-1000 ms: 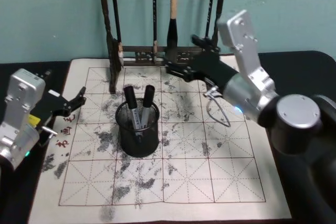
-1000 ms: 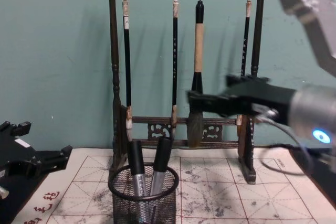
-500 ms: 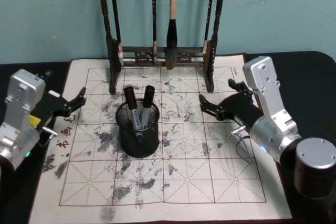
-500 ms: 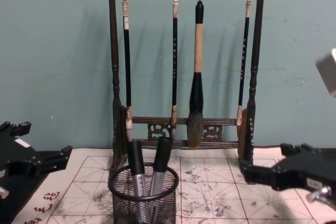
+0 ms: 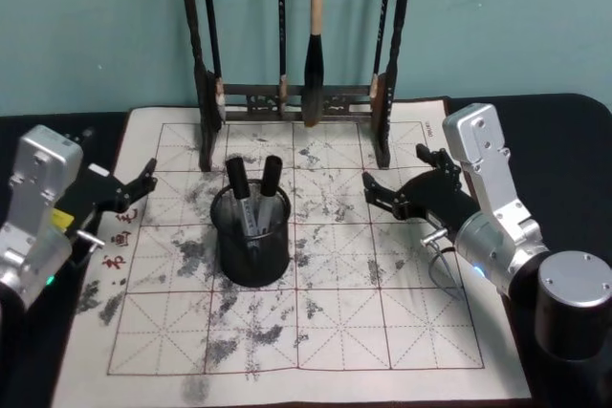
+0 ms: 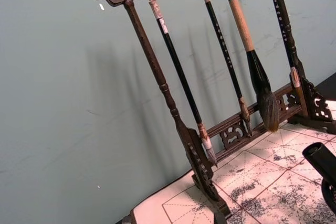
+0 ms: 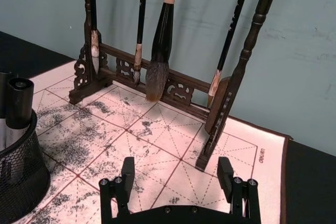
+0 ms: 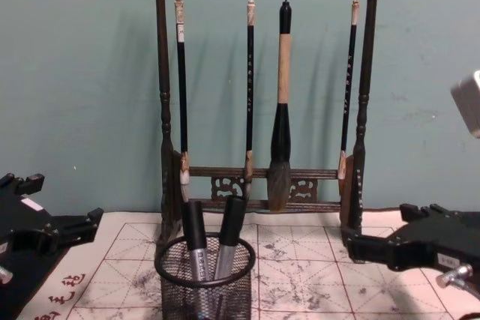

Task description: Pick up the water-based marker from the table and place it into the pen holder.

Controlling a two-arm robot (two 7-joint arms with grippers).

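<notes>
Right now my right gripper (image 5: 404,190) has its jaws spread with nothing between them; in its wrist view both fingers (image 7: 127,174) stand apart over the gridded calligraphy mat (image 5: 382,332). It hovers low at the mat's right side, near the right foot of the brush rack (image 5: 296,93). My left gripper (image 5: 142,186) sits parked off the mat's left edge, jaws also apart, pointing toward the middle.

Between the two, the pen holder (image 5: 251,246) stands upright on the left half of the mat, in front of the rack. Two markers (image 5: 239,188) lean inside it, black caps poking above the rim, side by side; the chest view shows them (image 8: 225,241) with grey barrels behind the mesh (image 8: 202,290). I think both are the water-based sort, though I cannot read any label from here.

Behind, four brushes (image 8: 279,110) hang from the rack's top bar, the thick one third from the left. The mat is blotched with grey ink smears, and red characters run along its left margin (image 5: 119,236).
</notes>
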